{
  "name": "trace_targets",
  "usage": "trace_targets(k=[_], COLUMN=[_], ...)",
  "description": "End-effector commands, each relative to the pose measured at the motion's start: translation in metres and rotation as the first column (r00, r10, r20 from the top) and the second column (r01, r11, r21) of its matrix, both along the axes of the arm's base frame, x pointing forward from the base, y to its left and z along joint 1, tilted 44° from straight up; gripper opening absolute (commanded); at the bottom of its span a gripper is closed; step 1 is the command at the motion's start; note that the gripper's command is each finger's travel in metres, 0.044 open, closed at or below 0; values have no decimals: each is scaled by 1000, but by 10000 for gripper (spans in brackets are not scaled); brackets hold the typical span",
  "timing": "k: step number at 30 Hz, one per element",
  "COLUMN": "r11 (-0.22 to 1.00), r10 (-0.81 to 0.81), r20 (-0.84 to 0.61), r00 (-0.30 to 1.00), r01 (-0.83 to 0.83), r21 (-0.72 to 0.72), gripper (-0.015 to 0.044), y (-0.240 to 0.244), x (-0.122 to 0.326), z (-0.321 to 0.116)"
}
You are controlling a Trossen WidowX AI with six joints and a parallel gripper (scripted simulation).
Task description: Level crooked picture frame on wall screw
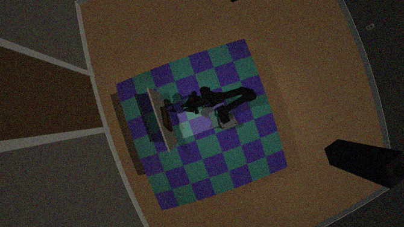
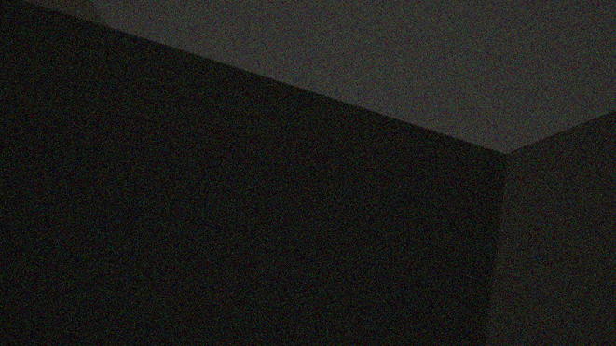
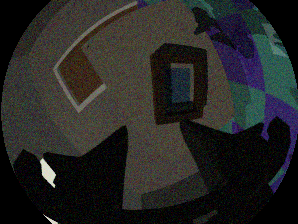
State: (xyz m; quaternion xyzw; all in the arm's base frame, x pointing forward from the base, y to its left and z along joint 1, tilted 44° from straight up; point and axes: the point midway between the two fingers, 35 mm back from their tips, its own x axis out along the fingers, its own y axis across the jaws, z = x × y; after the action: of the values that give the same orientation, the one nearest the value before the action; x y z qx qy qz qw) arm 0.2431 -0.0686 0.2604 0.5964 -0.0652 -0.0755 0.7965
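Note:
The dark brown picture frame (image 1: pixel 165 119) (image 3: pixel 160 92) with a blue picture hangs against the upright grey-brown wall panel (image 1: pixel 170 145) (image 3: pixel 132 85). In the wrist view it looks slightly tilted, but that view is itself turned, so which side is higher cannot be told. The screw and the notched strip are hidden. My gripper (image 1: pixel 184 106) (image 3: pixel 153 127) is open with nothing between its black fingers. It stands out in front of the panel, apart from the frame. The exterior view shows neither the frame nor the gripper.
The arm's base (image 1: pixel 225 118) stands on a purple and teal checkered mat (image 1: pixel 216 162) in front of the panel. A dark shadow lies on the mat behind the panel. A big black box-like object (image 1: pixel 361 162) is far right. A large dark surface (image 2: pixel 223 204) blocks the exterior view.

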Motion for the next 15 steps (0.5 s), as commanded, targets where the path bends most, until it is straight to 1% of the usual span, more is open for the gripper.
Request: trace_targets(k=[1, 3, 10, 15], r11=[1000, 1000, 1000, 1000], r10=[3, 3, 3, 3], r20=[-9, -8, -8, -8], r00=[1000, 1000, 1000, 1000], r01=[-3, -3, -3, -3], r21=[10, 10, 10, 10], gripper=[260, 260, 260, 260], y=[-13, -19, -20, -19], x=[20, 27, 28, 20], z=[-17, -22, -23, -22])
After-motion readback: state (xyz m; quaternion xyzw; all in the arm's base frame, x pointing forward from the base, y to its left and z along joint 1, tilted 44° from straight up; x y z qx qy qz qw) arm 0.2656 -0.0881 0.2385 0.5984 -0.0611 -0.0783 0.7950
